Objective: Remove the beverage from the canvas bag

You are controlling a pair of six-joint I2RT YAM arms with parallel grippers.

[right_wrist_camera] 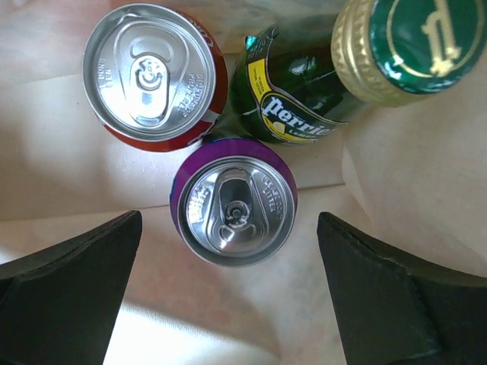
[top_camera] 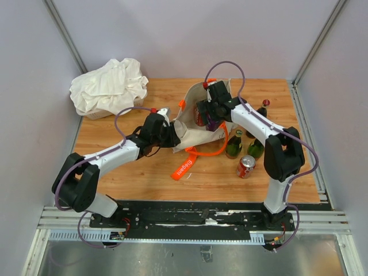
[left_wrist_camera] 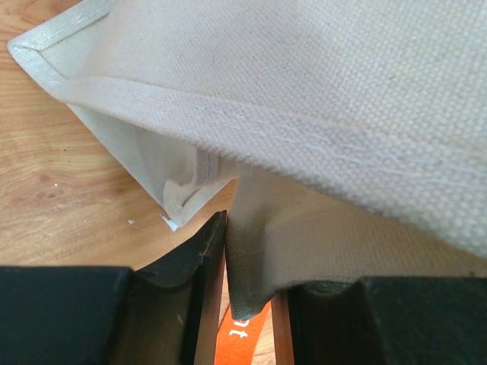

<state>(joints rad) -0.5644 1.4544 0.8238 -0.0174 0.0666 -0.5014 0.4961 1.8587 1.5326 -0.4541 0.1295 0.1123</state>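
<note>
The green bottle (right_wrist_camera: pixel 304 99) carries a dark label (right_wrist_camera: pixel 293 118) reading "Perrier" in white letters on a dark blue ground; its green cap (right_wrist_camera: pixel 415 42) bears a gold mark like a letter, only part of it in view; the tops of the red can (right_wrist_camera: pixel 152 72) and the purple can (right_wrist_camera: pixel 232 209) have small embossed lettering, too fine to read; the orange strap (top_camera: pixel 183 168) shows white lettering, seemingly "Elegant", not sure.

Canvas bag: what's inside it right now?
Looking down into the canvas bag, the right wrist view shows a purple can, a red can and a green Perrier bottle, tops up. Their bases and anything under them are covered.
</note>
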